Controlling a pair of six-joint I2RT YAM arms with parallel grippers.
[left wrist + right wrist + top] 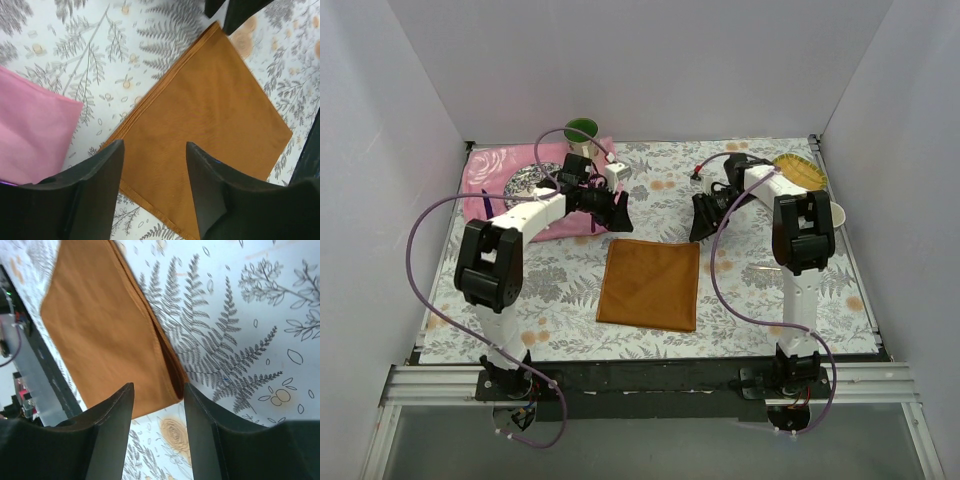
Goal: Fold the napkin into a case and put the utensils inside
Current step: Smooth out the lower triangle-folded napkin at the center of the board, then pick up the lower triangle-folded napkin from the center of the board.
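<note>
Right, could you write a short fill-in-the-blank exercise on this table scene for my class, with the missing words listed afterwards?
1. Seen from above, the pink cloth lies to the ____ of the orange napkin.
2. The cup standing behind the pink cloth is ____ in colour.
3. The left tool hangs over the orange napkin with its jaws ____ and nothing between them.

Missing words: left; green; open
</note>
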